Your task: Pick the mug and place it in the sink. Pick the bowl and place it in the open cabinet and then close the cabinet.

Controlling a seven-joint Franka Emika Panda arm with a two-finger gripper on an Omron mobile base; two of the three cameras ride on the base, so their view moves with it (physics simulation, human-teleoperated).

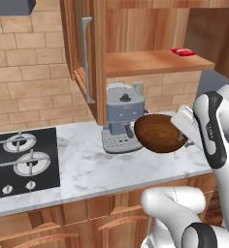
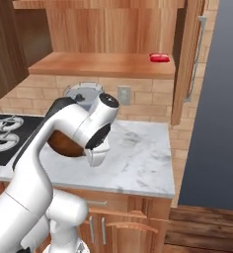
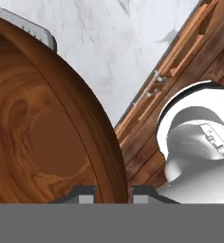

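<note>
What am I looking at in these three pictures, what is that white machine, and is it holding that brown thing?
The white machine is a robot arm in a computer-drawn kitchen. Two pictures come from cameras behind it, one on its left and one on its right, so they show the same scene from two sides. The third comes from a camera on its hand.

Its gripper is shut on the rim of a dark wooden bowl, held tilted above the marble counter. On the counter stands a grey coffee machine, with a black stovetop to the left. Above, the wall cabinet is open, with a small red thing on its shelf.
</note>
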